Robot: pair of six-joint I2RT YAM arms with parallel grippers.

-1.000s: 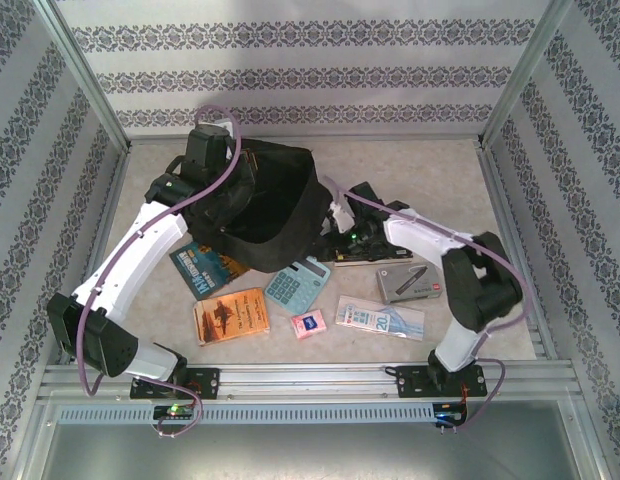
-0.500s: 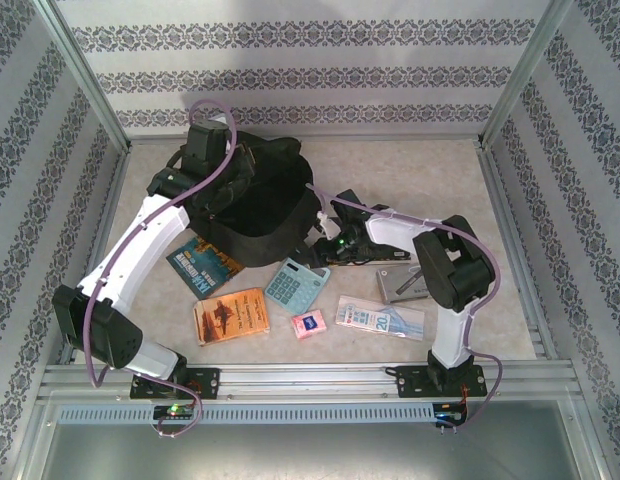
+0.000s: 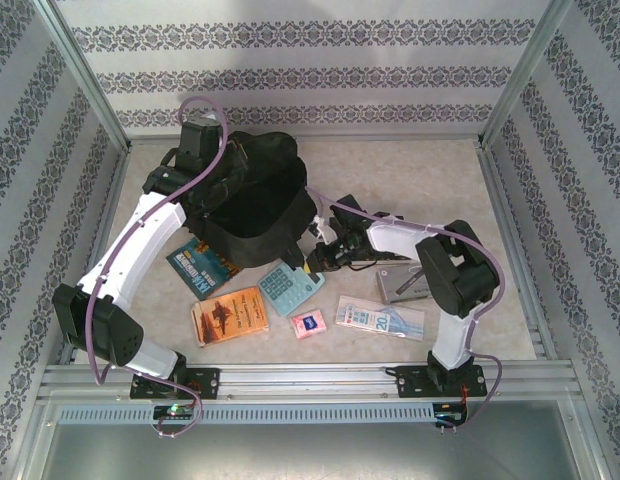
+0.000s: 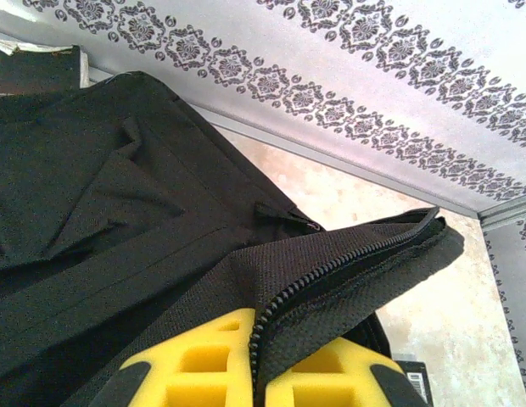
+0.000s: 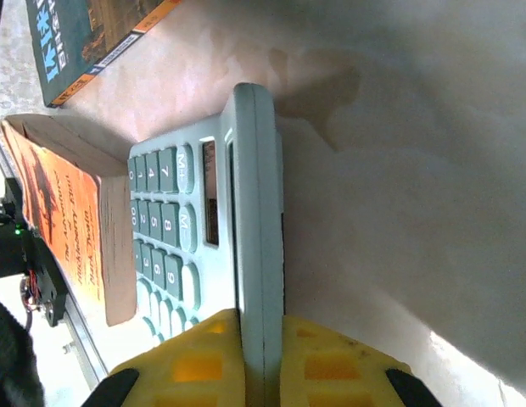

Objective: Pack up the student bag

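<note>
My right tool [image 5: 261, 360] has just clamped the teal plastic calculator [image 5: 174, 229], ready for packing; my left tool [image 4: 254, 373] grips the black fabric backpack [image 4: 93, 195].

From above and behind, we look down on the whole table [image 3: 440, 180]; our left wrist camera sits tight against the student bag [image 4: 102, 195], our right against the calculator [image 5: 174, 237], both also visible from overhead.

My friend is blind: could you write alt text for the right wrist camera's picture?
The right gripper pinches the edge of a pale green calculator between its yellow fingers, a beige table beneath. An orange book lies beside the calculator, a dark teal book farther off.
</note>
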